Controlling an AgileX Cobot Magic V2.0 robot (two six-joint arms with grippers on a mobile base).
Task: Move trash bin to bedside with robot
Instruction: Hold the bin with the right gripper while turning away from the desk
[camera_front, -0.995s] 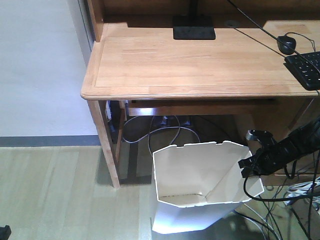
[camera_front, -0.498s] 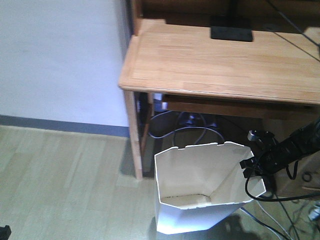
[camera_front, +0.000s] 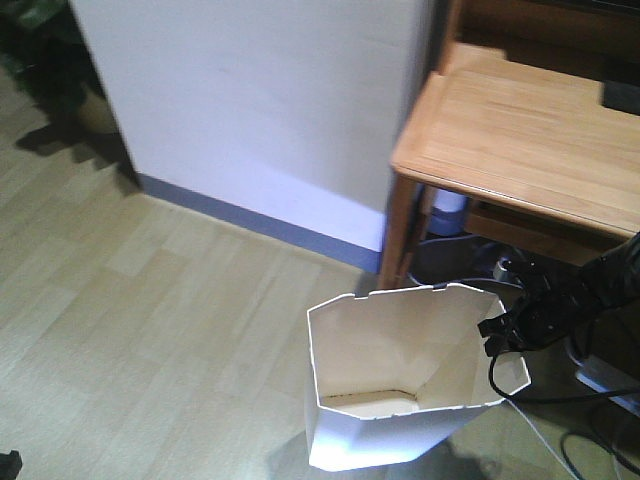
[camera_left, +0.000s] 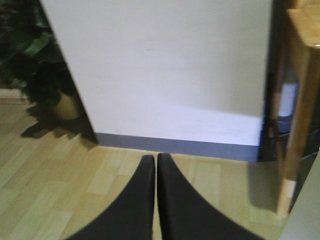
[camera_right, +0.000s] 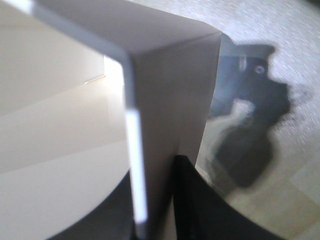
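The white trash bin (camera_front: 385, 430) hangs above the wood floor low in the front view, its notched angular rim open toward me and its inside cream. My right gripper (camera_front: 497, 335), at the end of the slim black robot arm (camera_front: 590, 285), is shut on the bin's right rim. In the right wrist view the thin bin wall (camera_right: 165, 100) runs between the two black fingers of my right gripper (camera_right: 155, 195). My left gripper (camera_left: 156, 159) is shut with nothing in it, pointing at the wall base. The bedside is out of view.
A light wooden desk (camera_front: 530, 130) stands at the upper right, its leg (camera_front: 398, 235) just behind the bin. A white wall (camera_front: 250, 100) with a grey skirting (camera_front: 250, 222) crosses the back. Black cables (camera_front: 520, 385) lie at the right. A potted plant (camera_left: 30, 55) is far left.
The view has swung left: the desk slid toward the right edge, and the wall and bare floor came in. The bin and the right gripper hold the same place in the frame.
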